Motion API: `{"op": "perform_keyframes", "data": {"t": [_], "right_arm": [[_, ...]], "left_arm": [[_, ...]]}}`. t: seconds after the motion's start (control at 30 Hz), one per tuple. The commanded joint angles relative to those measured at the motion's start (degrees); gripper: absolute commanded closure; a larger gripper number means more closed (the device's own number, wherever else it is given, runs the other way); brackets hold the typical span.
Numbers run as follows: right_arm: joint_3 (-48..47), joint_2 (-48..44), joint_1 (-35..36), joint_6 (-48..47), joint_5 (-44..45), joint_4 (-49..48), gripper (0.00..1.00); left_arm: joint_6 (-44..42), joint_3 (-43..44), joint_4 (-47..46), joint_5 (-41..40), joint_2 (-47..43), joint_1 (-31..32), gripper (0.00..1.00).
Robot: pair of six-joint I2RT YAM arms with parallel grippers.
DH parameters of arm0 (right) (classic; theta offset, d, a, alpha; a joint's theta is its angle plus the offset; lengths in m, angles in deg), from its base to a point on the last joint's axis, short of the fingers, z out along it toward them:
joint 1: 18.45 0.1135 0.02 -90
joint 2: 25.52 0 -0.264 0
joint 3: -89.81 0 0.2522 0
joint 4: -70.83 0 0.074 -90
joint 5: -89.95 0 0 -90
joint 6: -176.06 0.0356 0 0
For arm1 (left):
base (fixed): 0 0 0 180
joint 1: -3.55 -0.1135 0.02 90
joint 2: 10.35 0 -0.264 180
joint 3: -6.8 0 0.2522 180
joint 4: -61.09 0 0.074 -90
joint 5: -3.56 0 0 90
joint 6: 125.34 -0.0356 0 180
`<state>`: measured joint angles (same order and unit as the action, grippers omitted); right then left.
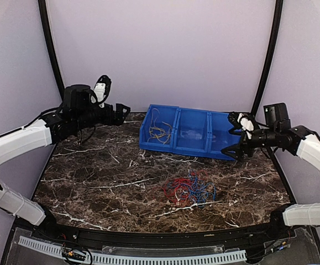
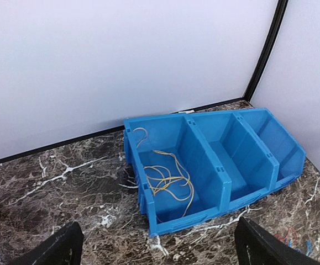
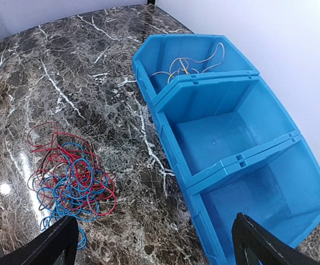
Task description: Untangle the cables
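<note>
Pale lilac walls (image 1: 165,49) close in a dark, white-veined marble table (image 1: 93,176), and a black curved pole (image 1: 49,49) rises at each back corner. On the left, the left arm (image 1: 21,141), white-shelled with black joints, reaches over the table's back left corner. Its left hand (image 1: 125,113) hangs above the surface, just left of the bin and apart from it. The jaws are spread wide with nothing between them. In the left wrist view the two black fingertips (image 2: 60,248) sit at the far bottom corners.

Next comes a blue bin (image 1: 173,148) near the back wall, set slightly askew, with three compartments side by side. The yellow cables (image 1: 160,131) lie loosely looped on the floor of the leftmost compartment, one strand running up toward its back wall.

In front of the bin, before its middle and right compartments and clear of it, the red and blue cables (image 1: 188,190) lie in one flat tangled heap on the table. Red loops sit more to the left and blue more to the right, the two colours threaded through each other. Neither hand touches them.

On the right, the right arm (image 1: 314,149) comes in from the table's edge. Its right hand (image 1: 232,135) hovers at the bin's right end, fingers wide apart and holding nothing.
</note>
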<state>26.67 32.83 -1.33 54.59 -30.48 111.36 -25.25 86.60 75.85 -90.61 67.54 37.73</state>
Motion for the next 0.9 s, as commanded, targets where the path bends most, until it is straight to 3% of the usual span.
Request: {"op": "perform_keyframes", "data": {"t": [0.0, 0.1, 0.23, 0.33, 0.5, 0.6, 0.77, 0.87], "right_arm": [[-3.66, 6.11, -0.16, -3.05, -3.79, 3.58, 0.01], [-4.18, 9.10, -0.21, -3.28, -3.32, 3.90, 0.01], [-2.98, 11.66, -1.50, -1.89, -3.51, 3.28, 0.01], [-2.38, 11.50, -3.90, -2.30, -2.26, 4.01, 0.01], [-1.76, 10.51, -5.52, -5.71, -3.70, 5.54, 0.01], [-1.17, 11.21, -5.52, -10.05, -8.37, 7.11, 0.01], [-5.80, 14.95, -4.17, -17.99, -11.35, 13.98, 0.28], [-6.92, 16.04, 0.56, -19.67, -8.73, 15.50, 0.38]], "left_arm": [[-4.53, -7.40, -9.56, -4.60, -3.64, -0.25, 0.01], [-2.01, -7.77, -6.28, -4.86, -3.86, -0.25, 0.01], [6.37, -8.22, -3.98, -12.22, -1.83, -0.25, 0.01], [1.22, -6.46, 0.01, -15.58, 1.91, -0.25, 0.01], [2.92, -14.08, -10.33, -20.28, 2.74, -2.23, 0.01], [0.79, -16.65, -15.84, -13.25, 1.20, -2.35, 0.02], [1.17, -18.50, -15.29, 4.69, -0.69, -2.07, 0.12], [0.81, -18.07, -13.47, 13.33, 0.41, -1.70, 0.28]]}}
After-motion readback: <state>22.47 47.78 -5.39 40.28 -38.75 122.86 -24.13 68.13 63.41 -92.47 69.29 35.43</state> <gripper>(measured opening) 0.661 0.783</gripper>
